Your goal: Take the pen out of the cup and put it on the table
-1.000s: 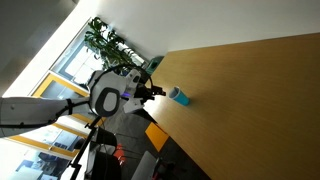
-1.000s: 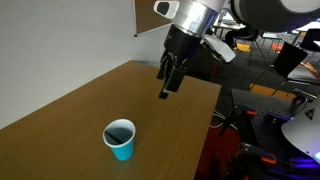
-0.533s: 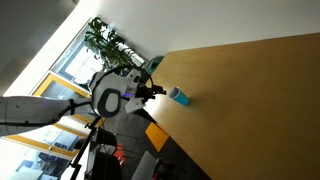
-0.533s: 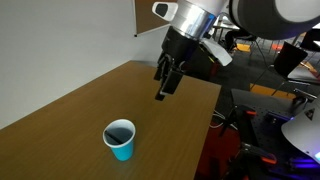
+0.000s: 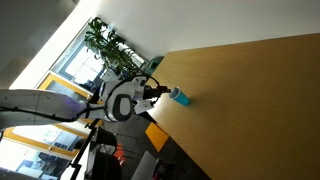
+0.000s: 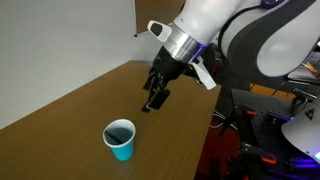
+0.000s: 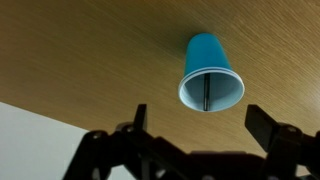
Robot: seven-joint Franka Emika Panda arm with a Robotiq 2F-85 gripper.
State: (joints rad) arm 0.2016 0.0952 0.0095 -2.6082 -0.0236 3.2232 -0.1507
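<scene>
The light-blue cup [image 7: 211,72] stands upright on the wooden table [image 7: 90,60]; it also shows in both exterior views [image 6: 120,139] [image 5: 179,96]. The thin dark pen [image 7: 206,93] stands inside the cup, leaning on its inner wall. My gripper [image 7: 204,122] is open and empty, hovering above and beside the cup with the fingers [image 7: 268,126] spread wide. In an exterior view the gripper [image 6: 154,100] hangs above the table, up and to the right of the cup.
The table's dark edge [image 6: 205,130] runs close to the cup. Office gear and chairs [image 6: 280,120] stand beyond the edge. A potted plant [image 5: 112,45] and windows are behind the arm. A yellow object [image 5: 156,135] sits below the table.
The arm has swung and lowered the gripper toward the cup. The cup and pen have not moved.
</scene>
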